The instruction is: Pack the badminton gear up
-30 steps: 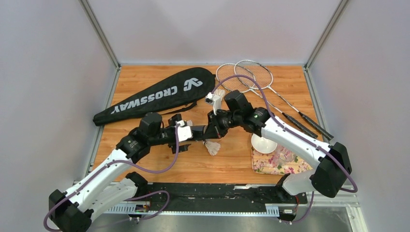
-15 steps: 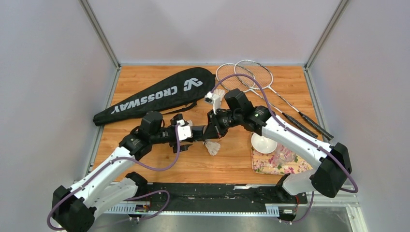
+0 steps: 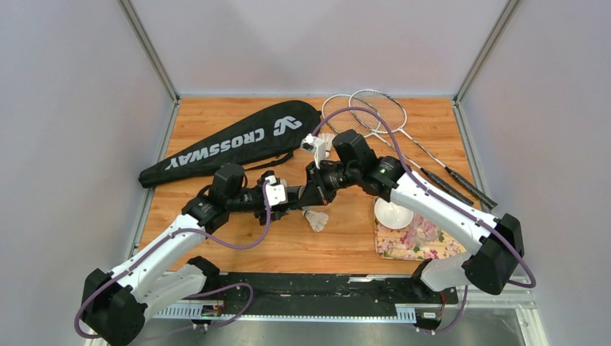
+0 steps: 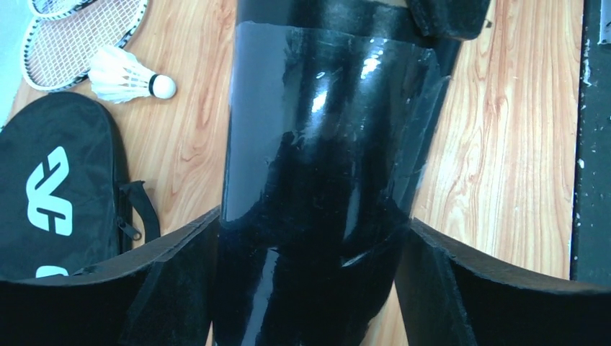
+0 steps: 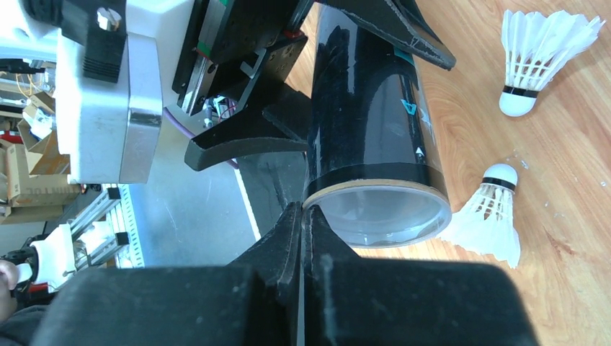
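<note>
You are looking at a wooden bench (image 3: 339, 249) sitting between plain grey walls (image 3: 72, 144), framed by metal posts (image 3: 148, 47)

The top view looks steeply down from behind the arm bases onto the whole bench (image 3: 216, 249). Each wrist view sits very close to the dark tube (image 4: 324, 180), which both share; the shuttlecock at the left wrist view's 10 o'clock (image 4: 130, 76) appears overhead too.

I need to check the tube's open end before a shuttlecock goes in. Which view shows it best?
The right wrist view: the tube's round rim faces the camera. The left wrist view shows only its glossy side; from above, the grippers mostly hide it.
</note>
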